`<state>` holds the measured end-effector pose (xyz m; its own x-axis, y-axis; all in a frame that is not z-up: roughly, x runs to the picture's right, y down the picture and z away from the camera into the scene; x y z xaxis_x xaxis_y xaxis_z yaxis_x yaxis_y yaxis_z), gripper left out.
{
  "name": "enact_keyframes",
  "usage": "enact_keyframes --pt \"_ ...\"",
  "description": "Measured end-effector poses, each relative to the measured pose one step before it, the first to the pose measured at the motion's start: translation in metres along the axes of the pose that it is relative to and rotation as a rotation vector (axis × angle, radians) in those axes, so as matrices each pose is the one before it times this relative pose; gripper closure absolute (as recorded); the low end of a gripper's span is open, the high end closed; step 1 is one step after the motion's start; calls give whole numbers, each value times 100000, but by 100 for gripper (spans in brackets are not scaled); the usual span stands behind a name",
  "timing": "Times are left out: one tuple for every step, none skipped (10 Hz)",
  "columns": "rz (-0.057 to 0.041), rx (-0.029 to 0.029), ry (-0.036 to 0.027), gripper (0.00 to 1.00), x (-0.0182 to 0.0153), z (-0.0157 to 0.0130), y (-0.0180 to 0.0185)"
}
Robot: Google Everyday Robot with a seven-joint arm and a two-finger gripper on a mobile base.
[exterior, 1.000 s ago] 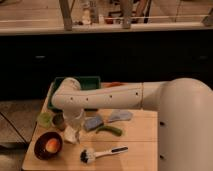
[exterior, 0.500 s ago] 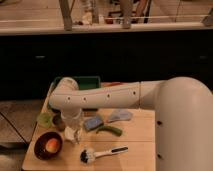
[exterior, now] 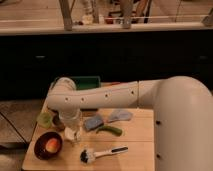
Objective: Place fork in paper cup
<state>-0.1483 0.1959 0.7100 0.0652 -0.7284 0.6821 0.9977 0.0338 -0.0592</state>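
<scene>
Camera view. Your arm point(exterior: 100, 94) reaches from the right across the table point(exterior: 135, 145), bends over the left edge and drops. The gripper point(exterior: 71, 128) hangs low over the left half, above bare table. You cannot tell whether it is spread, closed or clamped on anything.

The gripper shows between the left edge and table centre, just right of the bowl point(exterior: 48, 145) in the front-left corner. The green cup point(exterior: 45, 119) sits at the left edge, behind the bowl.

- Two blue cloths point(exterior: 93, 121) point(exterior: 120, 115): mid-table.
- Green pod point(exterior: 110, 131): in front of them.
- Brush point(exterior: 102, 153): near the front edge.
- Green tray point(exterior: 86, 82): back edge.
</scene>
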Motion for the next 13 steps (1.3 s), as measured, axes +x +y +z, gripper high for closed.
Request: enact_keyframes --pt "-130 26 -69 20 29 -34 -5" --pt "-132 11 -159 20 19 20 -11" --pt "12 -41 -211 20 66 10 87" --pt "54 26 -306 20 71 60 79" --pt "35 -17 -216 20 61 47 70" --pt "146 60 -233 20 114 47 129" --pt "47 91 -143 20 61 17 61" --pt "63 -24 -174 20 92 48 98" --pt "48 15 -23 20 104 -9 91" --pt "-356 130 -149 20 99 48 72" --pt "-176 124 -95 20 88 40 122" --pt "-197 322 -3 20 134 15 98" --pt "-183 259 10 20 145 19 22"
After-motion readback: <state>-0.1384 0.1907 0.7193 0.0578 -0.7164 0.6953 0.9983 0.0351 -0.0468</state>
